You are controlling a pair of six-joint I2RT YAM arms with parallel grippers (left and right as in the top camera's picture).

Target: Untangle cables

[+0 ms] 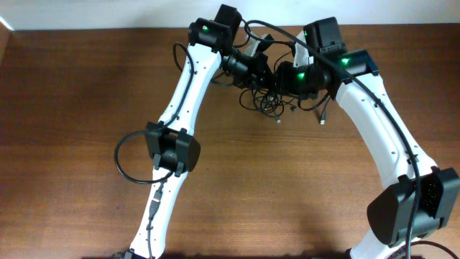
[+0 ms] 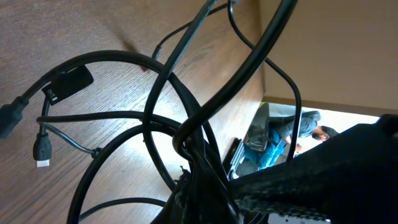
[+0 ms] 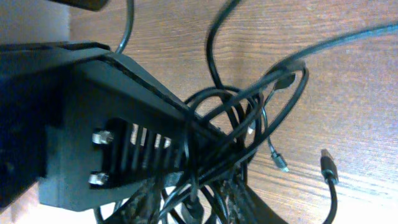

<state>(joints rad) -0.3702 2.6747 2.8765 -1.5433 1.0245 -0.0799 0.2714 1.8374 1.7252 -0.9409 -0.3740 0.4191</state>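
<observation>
The cables (image 1: 272, 101) are a knot of thin black cords at the far middle of the table, between the two grippers. My left gripper (image 1: 253, 72) and right gripper (image 1: 286, 78) face each other across the knot. In the left wrist view several loops (image 2: 124, 118) spread over the wood and gather into a bundle at my jaws (image 2: 202, 186), which look shut on it. A small metal-tipped plug (image 2: 41, 154) hangs at the left. In the right wrist view the cords (image 3: 249, 124) run between my fingers (image 3: 205, 171), which are closing on them. Two plugs (image 3: 280, 162) (image 3: 328, 167) dangle free.
The wooden table (image 1: 72, 108) ends at a far edge by a white wall (image 1: 108, 13). A loose plug end (image 1: 323, 119) lies right of the knot. Thicker black arm cables loop beside the left arm (image 1: 122, 162) and along the right arm (image 1: 402, 137).
</observation>
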